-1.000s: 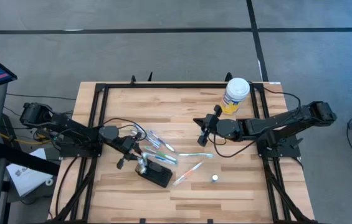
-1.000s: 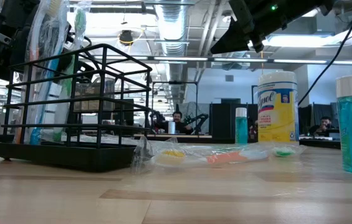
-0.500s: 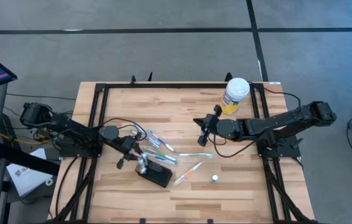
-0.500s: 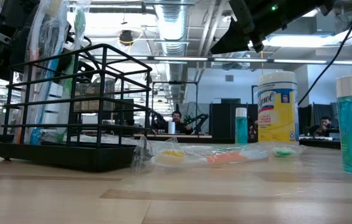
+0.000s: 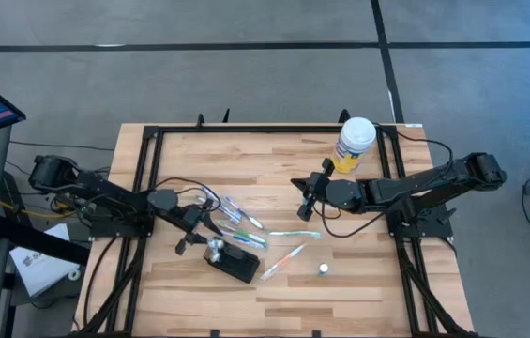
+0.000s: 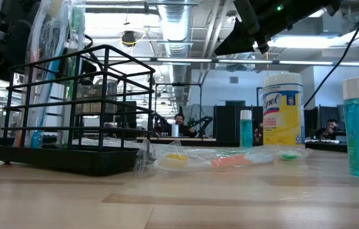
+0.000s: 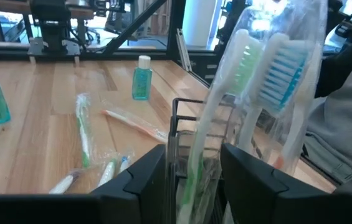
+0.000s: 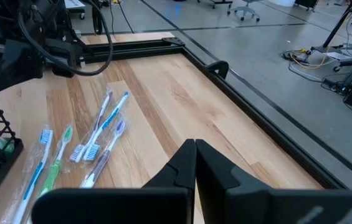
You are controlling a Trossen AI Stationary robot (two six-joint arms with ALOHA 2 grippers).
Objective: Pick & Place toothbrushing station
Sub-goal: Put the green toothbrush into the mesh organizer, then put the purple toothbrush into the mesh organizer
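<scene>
The toothbrushing station (image 5: pixel 236 264), a black wire holder, stands on its flat base (image 6: pixel 65 158) at the table's near left. A clear packet with a green and a blue toothbrush (image 7: pixel 269 68) stands upright in it, leaning on the wires (image 6: pixel 52 63). My left gripper (image 7: pixel 192 186) is open at the station's left end (image 5: pixel 210 237), one finger on each side of the packet. My right gripper (image 5: pixel 305 205) is shut and hangs above the table's middle, holding nothing (image 8: pixel 194 162). My left gripper's fingers (image 7: pixel 141 180) stand level on either side of the packet's lower part (image 7: pixel 194 168), above the station. I cannot tell whether they touch the clear wrap.
Wrapped toothbrushes lie loose right of the station (image 5: pixel 242 218), (image 5: pixel 295 235), (image 5: pixel 284 261). A small teal bottle (image 5: pixel 323 269) stands near the front. A yellow-labelled canister (image 5: pixel 354 143) stands at the far right. Black frame rails (image 5: pixel 246 130) edge the table.
My left gripper has opened where it stood, and the finger beside the packet has drawn away from it in the low view. The packet stays upright in the station, its top shifted slightly.
</scene>
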